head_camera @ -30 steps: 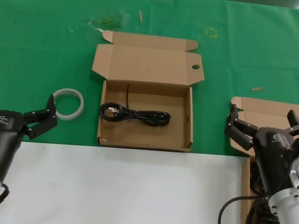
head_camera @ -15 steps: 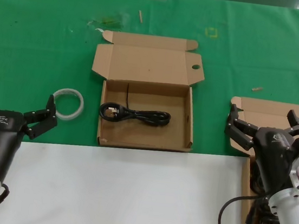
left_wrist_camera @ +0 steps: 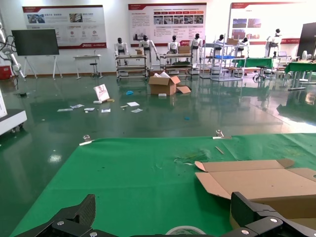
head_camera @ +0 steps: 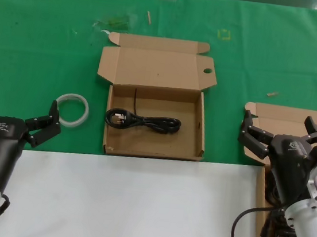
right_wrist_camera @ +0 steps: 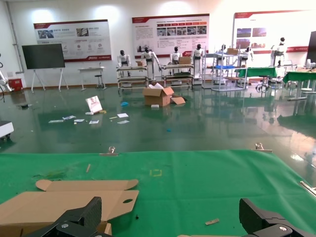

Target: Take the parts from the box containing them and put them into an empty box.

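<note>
Shallow brown cardboard carton with round hole in lid tab [head_camera: 152, 130] holds one looped black power cable [head_camera: 142, 120]. Right of it, plain-lidded brown carton [head_camera: 274, 122]; right gripper [head_camera: 282, 132] above, fingers spread. Left gripper [head_camera: 15, 114] left of it, spread, empty, beside white plastic ring [head_camera: 71, 109].

The shallow cardboard carton with a round hole in its lid tab [head_camera: 156, 121] sits mid-table on the cloth table cover [head_camera: 41, 40], lid flap folded back behind it. One looped power cable with plug [head_camera: 142, 120] lies inside, across the floor of the carton. The plastic ring [head_camera: 71, 109] lies just left of this carton, apart from it. The second cardboard carton [head_camera: 288, 124] sits to the right, nearer the table edge, largely hidden behind the right arm; looped cables [head_camera: 283, 236] lie in it.
</note>
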Motion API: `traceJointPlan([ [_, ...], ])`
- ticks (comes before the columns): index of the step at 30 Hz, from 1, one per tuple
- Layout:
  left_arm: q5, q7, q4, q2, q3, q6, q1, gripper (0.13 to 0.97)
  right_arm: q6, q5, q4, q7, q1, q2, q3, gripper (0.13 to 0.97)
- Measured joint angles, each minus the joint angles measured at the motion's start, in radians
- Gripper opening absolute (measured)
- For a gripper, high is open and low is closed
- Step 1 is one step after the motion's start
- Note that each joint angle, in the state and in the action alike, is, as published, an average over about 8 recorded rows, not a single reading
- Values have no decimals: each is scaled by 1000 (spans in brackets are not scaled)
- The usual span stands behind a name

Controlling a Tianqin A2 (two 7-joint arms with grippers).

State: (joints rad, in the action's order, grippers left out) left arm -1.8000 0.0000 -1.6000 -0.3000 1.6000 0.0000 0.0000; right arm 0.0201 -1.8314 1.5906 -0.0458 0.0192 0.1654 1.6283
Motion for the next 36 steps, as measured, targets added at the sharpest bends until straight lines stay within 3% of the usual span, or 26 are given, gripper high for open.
traceJointPlan([
  [36, 0, 0, 0, 0, 0, 0, 0, 966, 0, 0, 0, 0, 0, 0, 0, 966],
])
